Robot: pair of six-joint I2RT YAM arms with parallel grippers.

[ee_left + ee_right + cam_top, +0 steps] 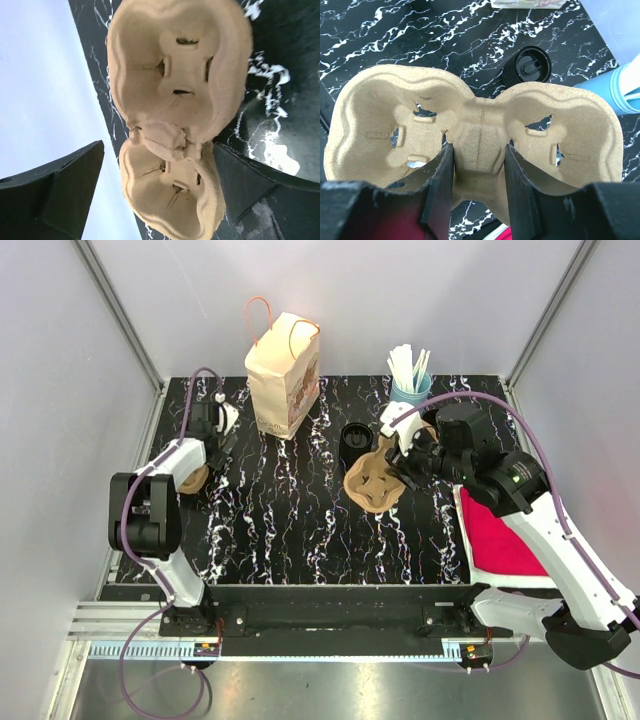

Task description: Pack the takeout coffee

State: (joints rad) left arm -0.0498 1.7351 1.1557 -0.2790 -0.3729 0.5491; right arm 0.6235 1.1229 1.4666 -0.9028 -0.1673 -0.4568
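Right gripper [479, 150] is clamped on the centre ridge of the cup carrier [560, 115] at mid-bench [280, 530]. Left gripper [157, 147] stands wide apart astride a second carrier [175, 65], mostly hidden under its arm from above. Paper bag [283, 375] interior is not visible. Blue cup [410, 392] holds white sticks [405, 362].

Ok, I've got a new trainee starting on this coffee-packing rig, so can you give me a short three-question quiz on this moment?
1. True or false: the right hand is shut on the middle ridge of a pulp cup carrier.
2. What lies on the table just beyond that carrier? A) a black cup lid B) a spoon C) a banana
3. How many pulp cup carriers show across the views?

Key: 1 true. 2 A. 3 two: the second carrier lies between the open fingers of the left hand.
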